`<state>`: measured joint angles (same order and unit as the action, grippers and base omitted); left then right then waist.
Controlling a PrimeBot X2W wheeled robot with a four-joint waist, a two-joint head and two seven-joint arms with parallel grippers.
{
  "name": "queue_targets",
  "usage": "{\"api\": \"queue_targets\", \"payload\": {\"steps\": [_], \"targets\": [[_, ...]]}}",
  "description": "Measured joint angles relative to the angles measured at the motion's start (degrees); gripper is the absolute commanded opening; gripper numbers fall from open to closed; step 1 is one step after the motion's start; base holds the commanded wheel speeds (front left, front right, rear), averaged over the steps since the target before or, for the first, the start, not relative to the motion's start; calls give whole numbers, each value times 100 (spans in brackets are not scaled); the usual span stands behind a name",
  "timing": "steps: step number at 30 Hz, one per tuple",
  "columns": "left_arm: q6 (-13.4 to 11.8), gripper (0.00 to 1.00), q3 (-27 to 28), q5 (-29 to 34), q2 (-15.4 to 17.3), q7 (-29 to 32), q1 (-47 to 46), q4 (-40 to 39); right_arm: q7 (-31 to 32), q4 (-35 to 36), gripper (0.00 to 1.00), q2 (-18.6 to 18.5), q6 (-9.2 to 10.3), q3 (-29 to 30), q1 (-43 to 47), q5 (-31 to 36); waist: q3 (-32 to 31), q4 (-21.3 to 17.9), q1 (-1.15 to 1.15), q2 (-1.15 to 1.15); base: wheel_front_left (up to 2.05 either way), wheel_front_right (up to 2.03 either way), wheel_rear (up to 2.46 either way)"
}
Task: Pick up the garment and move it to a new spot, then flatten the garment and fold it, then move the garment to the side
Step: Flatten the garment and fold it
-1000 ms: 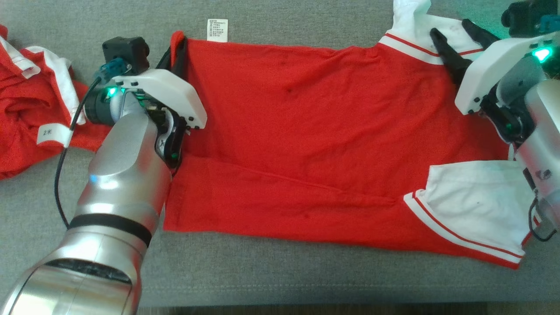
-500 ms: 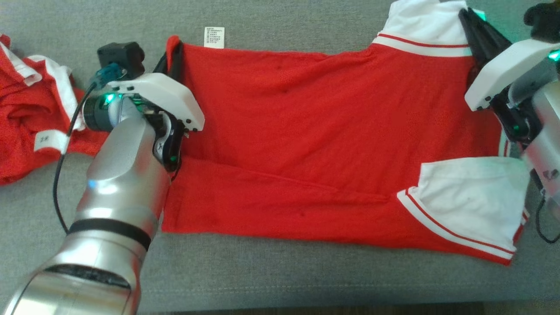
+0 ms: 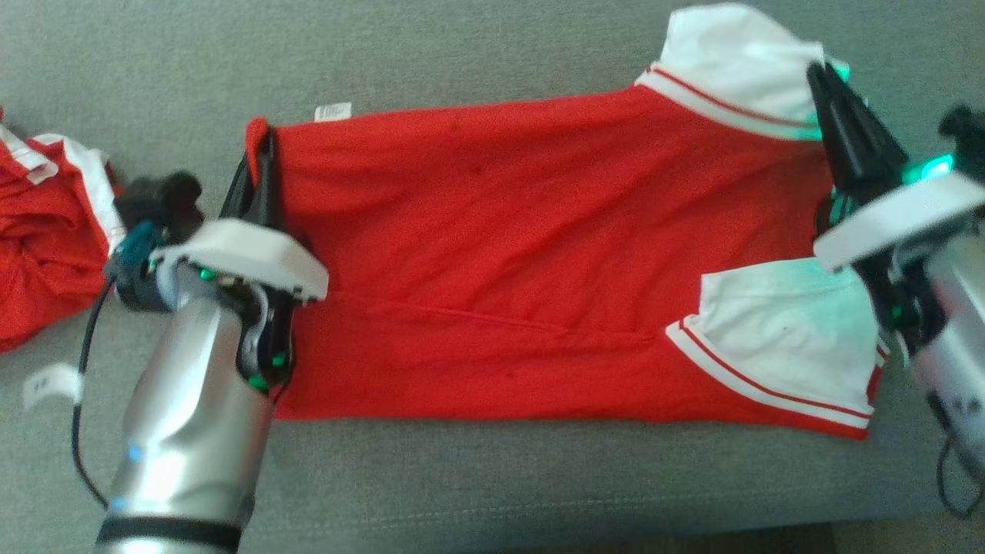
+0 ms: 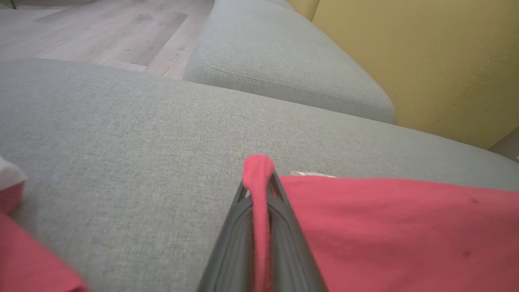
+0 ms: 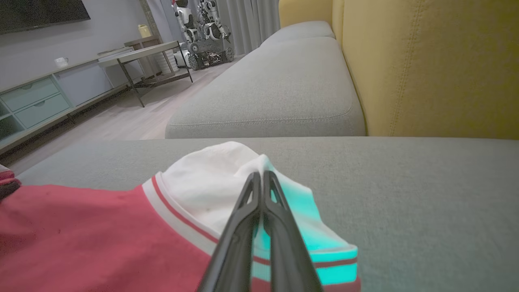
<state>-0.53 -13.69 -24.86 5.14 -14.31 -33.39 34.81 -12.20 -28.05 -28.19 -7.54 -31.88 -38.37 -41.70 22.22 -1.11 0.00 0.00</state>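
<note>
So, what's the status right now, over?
Left gripper shut on shirt hem corner; right gripper shut on white sleeve. Shirt spread on sofa. Another red garment heaped at left, clear of it.

Red garment (white, red-striped sleeves), grey sofa.

Soft, even indoor light, no hard shadows. Head view grainy and a bit soft; glare on the silver forearm. Green lamp glow tints the white sleeve teal. Wrist views: shirt washes out pinkish, fingers near lens blurred, edges bowed.
</note>
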Motion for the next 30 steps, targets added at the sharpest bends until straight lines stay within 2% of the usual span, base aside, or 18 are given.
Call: {"api": "queue_targets", "payload": {"steps": [7, 12, 19, 20, 21, 22, 23, 30], "targets": [[-157, 0, 47, -23, 163, 142, 1067, -1305, -40, 1185, 0, 114, 0, 983, 1505, 413, -112, -143, 0, 0, 0, 0, 0], [-360, 0, 130, -196, 242, 460, 1684, -1975, 114, 2036, 0, 637, 0, 1551, 2524, 732, -134, -223, 0, 0, 0, 0, 0], [-502, 0, 163, -307, 311, 624, 2162, -2178, 335, 2587, 0, 1348, 0, 2053, 3561, 1174, -133, -252, 0, 0, 0, 0, 0], [-513, 9, 163, -312, 312, 661, 2165, -2159, 394, 2586, 7, 1407, 0, 2079, 3642, 1232, -134, -257, 0, 0, 0, 0, 0], [-536, 41, 163, -313, 312, 692, 2165, -2135, 426, 2585, 42, 1471, 0, 2105, 3710, 1245, -135, -265, 0, 0, 0, 0, 0], [-553, 89, 164, -332, 309, 704, 2165, -2107, 474, 2572, 87, 1516, 0, 2107, 3763, 1276, -138, -278, 0, 0, 0, 0, 0], [-553, 100, 160, -372, 309, 742, 2165, -2063, 526, 2560, 100, 1541, 0, 2105, 3805, 1319, -141, -291, 0, 0, 0, 0, 0], [-581, 100, 152, -428, 299, 713, 2299, -1848, 625, 2469, 100, 1614, 0, 2108, 3863, 1546, -262, -324, 0, 0, 0, 0, 0]]}}
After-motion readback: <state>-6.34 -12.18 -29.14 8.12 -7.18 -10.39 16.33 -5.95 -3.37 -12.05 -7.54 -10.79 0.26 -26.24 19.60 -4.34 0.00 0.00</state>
